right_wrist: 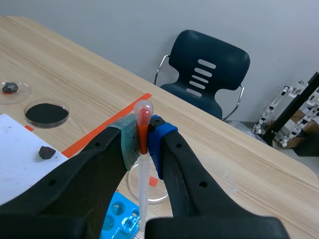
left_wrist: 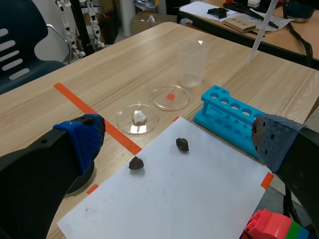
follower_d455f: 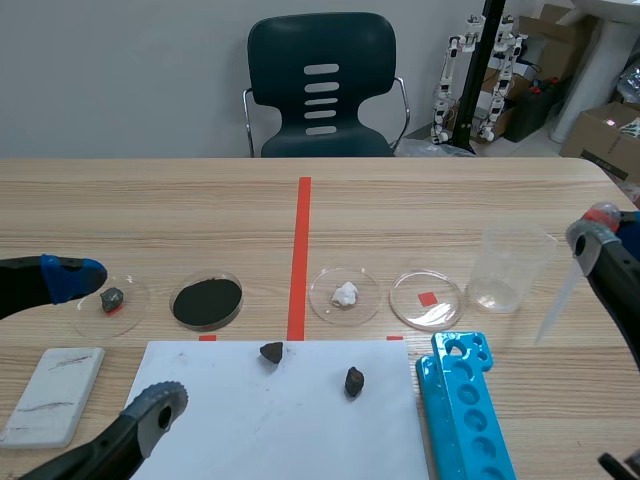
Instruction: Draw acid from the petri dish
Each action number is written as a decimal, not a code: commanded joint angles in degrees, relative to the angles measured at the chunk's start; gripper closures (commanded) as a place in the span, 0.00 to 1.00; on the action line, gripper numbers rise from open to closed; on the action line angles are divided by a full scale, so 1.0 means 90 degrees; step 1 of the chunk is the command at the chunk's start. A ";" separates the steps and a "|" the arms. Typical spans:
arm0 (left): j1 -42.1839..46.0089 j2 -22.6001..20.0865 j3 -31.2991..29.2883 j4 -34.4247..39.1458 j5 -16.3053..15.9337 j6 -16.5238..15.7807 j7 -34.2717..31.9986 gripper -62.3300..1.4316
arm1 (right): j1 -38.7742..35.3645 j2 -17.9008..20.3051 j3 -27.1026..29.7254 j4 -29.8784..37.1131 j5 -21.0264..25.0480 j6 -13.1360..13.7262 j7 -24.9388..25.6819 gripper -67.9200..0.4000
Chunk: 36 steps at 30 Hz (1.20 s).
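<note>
Wooden table (follower_d455f: pixel 450 210); pipette (follower_d455f: pixel 558 298) in right hand (right_wrist: pixel 143 142), near-upright, bulb up, tip down.

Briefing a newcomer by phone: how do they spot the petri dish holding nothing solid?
Four petri dishes sit in a row across the long orange-red tape line on the wooden table. Take the clear dish beside the plastic beaker, at the row's end. Unlike the others, it shows only a red tape square through its bottom.

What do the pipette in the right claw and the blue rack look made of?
The pipette: probably soft translucent plastic, see-through stem, orange-red near the bulb. The test tube rack: apparently rigid opaque blue plastic, smooth moulded holes.
</note>
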 commanded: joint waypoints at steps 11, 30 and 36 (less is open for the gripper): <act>0.0051 0.0029 -0.0010 0.0034 -0.0068 0.0000 -0.0083 0.01 | 0.0347 0.0044 -0.0068 0.0029 0.0075 0.0012 -0.0228 0.95; 0.0051 0.0029 -0.0010 0.0034 -0.0068 0.0000 -0.0083 0.01 | 0.2778 0.0687 -0.2329 -0.0600 0.0197 -0.1389 -0.1554 0.94; 0.0051 0.0029 -0.0010 0.0034 -0.0068 0.0000 -0.0083 0.01 | 0.3538 0.0687 -0.3002 -0.1341 0.0219 -0.2118 -0.1593 0.94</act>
